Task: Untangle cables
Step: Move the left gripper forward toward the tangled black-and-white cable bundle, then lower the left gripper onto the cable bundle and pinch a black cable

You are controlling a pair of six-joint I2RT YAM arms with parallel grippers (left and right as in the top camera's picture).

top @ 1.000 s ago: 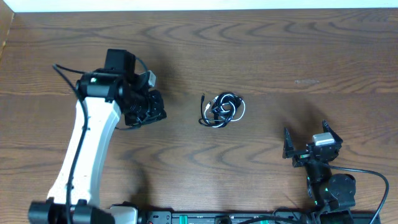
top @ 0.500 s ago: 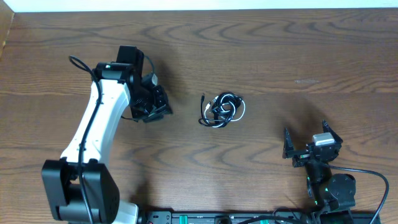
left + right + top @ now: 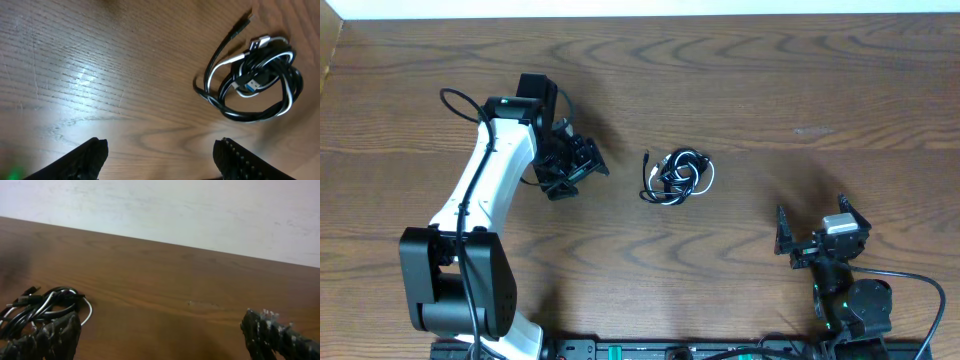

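The cables (image 3: 677,176) lie as one small knotted bundle in the middle of the table, a black cord looped together with a white one. In the left wrist view the bundle (image 3: 260,65) is at the upper right, with a black plug end (image 3: 241,27) sticking out. My left gripper (image 3: 585,165) hovers just left of the bundle, apart from it. It stands open (image 3: 161,147), with only bare wood between the jaws. My right gripper (image 3: 813,222) rests open near the front right, far from the bundle. Its view shows the cables (image 3: 45,305) at the left, partly behind its left finger (image 3: 55,335).
A pale wall (image 3: 200,210) runs behind the table's far edge. The left arm's white link (image 3: 470,200) slants across the left part of the table. A dark rail (image 3: 660,350) lines the front edge.
The left arm swung right toward the bundle, and its gripper went from shut to open. The right arm and the cables have not moved.
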